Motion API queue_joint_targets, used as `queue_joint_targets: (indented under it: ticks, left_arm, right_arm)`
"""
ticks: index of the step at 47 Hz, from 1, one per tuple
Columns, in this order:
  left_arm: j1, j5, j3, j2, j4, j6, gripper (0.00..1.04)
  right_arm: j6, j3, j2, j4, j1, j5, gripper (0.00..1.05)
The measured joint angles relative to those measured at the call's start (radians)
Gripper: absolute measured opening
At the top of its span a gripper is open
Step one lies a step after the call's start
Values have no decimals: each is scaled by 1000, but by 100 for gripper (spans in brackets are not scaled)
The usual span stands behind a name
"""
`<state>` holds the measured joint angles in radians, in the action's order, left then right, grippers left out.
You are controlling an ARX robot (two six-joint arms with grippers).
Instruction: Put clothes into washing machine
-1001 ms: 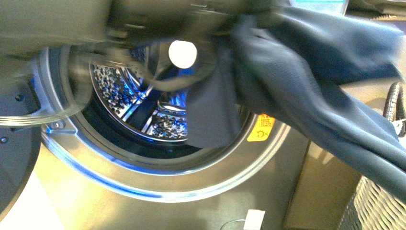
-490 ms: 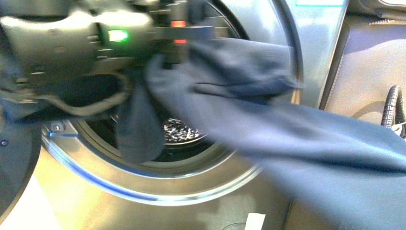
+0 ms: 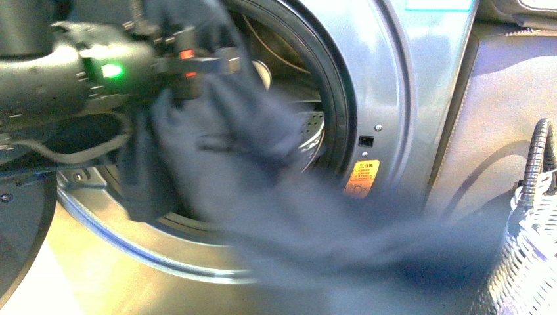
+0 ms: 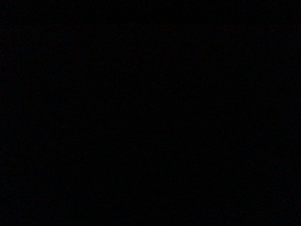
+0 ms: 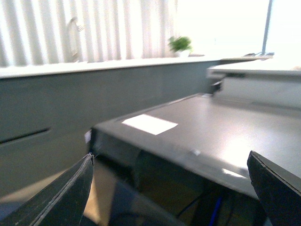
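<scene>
In the front view my left arm reaches across the upper left, and its gripper (image 3: 197, 65) is shut on the clothes (image 3: 263, 170), a dark navy garment, at the washing machine's porthole. The garment hangs blurred from the gripper and trails down to the lower right, outside the opening. The washing machine (image 3: 387, 85) is metallic grey, and a bit of its perforated drum (image 3: 314, 128) and its orange sticker (image 3: 362, 177) show. The left wrist view is dark. My right gripper (image 5: 171, 188) is open and empty, well apart from the garment, above a dark flat top (image 5: 211, 132).
A white woven basket (image 3: 525, 262) stands at the lower right with a dark ribbed handle (image 3: 540, 147) above it. The open round door (image 3: 23, 230) is at the lower left. A plain cabinet (image 3: 506, 85) stands right of the machine.
My left arm has swung leftward and down to the porthole with the garment. The garment's trailing part has dropped lower across the machine's front away from the basket.
</scene>
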<state>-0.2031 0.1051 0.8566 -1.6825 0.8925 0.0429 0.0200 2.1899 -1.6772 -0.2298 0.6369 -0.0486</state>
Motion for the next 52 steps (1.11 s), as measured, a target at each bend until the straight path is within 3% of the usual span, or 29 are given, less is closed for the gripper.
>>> queue_joint_targets:
  ticks: [4, 10, 34, 46, 50, 52]
  left_arm:
    - [11, 8, -3, -17, 19, 11, 13]
    - [27, 19, -18, -45, 55, 47, 13]
    - [37, 29, -25, -161, 84, 134, 13]
    - [19, 25, 14, -221, 85, 159, 13]
    - [16, 25, 30, -236, 80, 154, 13]
    - [13, 25, 40, -243, 74, 147, 13]
  right_arm:
    - [-10, -26, 16, 42, -1, 58, 97]
    - [-17, -117, 77, 74, -30, 66, 97]
    - [31, -707, 505, 203, -276, -20, 97]
    - [114, -1009, 720, 274, -336, -33, 97]
    - [122, -1098, 776, 281, -327, 24, 96]
    - [88, -1134, 813, 180, -298, 174, 88]
